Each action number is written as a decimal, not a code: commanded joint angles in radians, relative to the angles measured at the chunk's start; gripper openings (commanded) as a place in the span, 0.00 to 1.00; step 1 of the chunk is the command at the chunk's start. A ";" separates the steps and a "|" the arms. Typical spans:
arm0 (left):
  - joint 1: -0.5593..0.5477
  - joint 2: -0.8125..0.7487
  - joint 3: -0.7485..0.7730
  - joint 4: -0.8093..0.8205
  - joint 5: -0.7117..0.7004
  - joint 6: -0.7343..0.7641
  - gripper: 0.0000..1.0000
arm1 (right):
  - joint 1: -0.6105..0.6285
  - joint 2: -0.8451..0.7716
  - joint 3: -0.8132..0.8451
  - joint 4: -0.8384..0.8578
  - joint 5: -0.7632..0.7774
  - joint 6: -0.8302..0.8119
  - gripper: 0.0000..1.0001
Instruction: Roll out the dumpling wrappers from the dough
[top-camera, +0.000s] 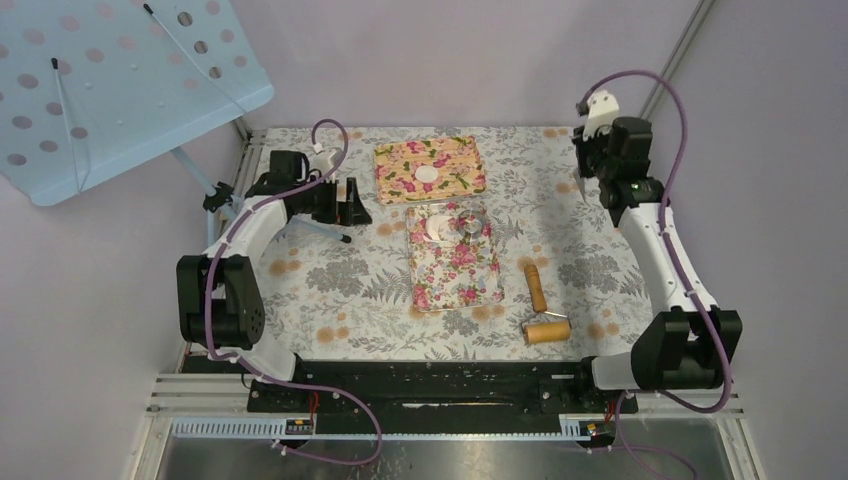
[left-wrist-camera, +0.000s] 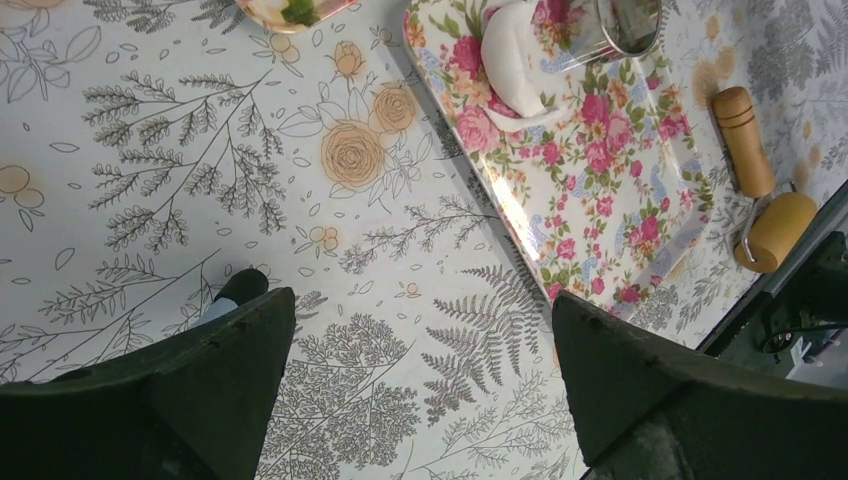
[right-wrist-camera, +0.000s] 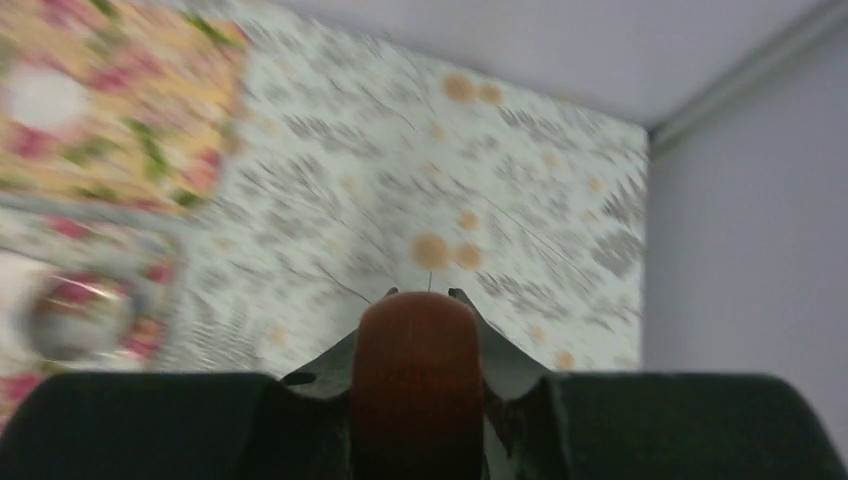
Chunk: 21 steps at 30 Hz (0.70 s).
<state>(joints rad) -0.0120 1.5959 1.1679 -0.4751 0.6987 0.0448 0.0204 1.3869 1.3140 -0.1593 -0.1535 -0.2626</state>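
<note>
A flat white dumpling wrapper (top-camera: 428, 175) lies on the yellow-pink floral tray (top-camera: 460, 158) at the back. A soft white piece of dough (top-camera: 437, 226) lies on the white floral tray (top-camera: 455, 280), beside a shiny metal ring (top-camera: 470, 222). The left wrist view shows the dough (left-wrist-camera: 510, 60), the ring (left-wrist-camera: 630, 25) and the wooden roller (left-wrist-camera: 760, 190). My left gripper (top-camera: 352, 205) is open and empty over the tablecloth, left of the trays (left-wrist-camera: 420, 330). My right gripper (top-camera: 583, 175) is raised at the back right, shut on a brown wooden handle with a metal blade (right-wrist-camera: 418, 350).
The wooden roller (top-camera: 542, 305) lies on the cloth right of the white tray. A blue perforated stand (top-camera: 110, 80) hangs over the back left corner, and its leg foot (left-wrist-camera: 240, 285) sits by my left finger. Walls close the back and right sides.
</note>
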 joint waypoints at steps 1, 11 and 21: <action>-0.023 -0.007 -0.002 -0.022 -0.063 0.038 0.99 | -0.003 0.025 -0.148 0.070 0.326 -0.344 0.00; -0.106 -0.087 -0.089 0.012 -0.122 0.080 0.99 | 0.024 0.107 -0.323 0.302 0.538 -0.482 0.00; -0.109 -0.173 -0.115 0.000 -0.188 0.125 0.99 | 0.102 0.281 -0.360 0.317 0.584 -0.519 0.20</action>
<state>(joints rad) -0.1234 1.4937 1.0557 -0.4984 0.5625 0.1242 0.1089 1.6348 0.9466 0.1379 0.4023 -0.7738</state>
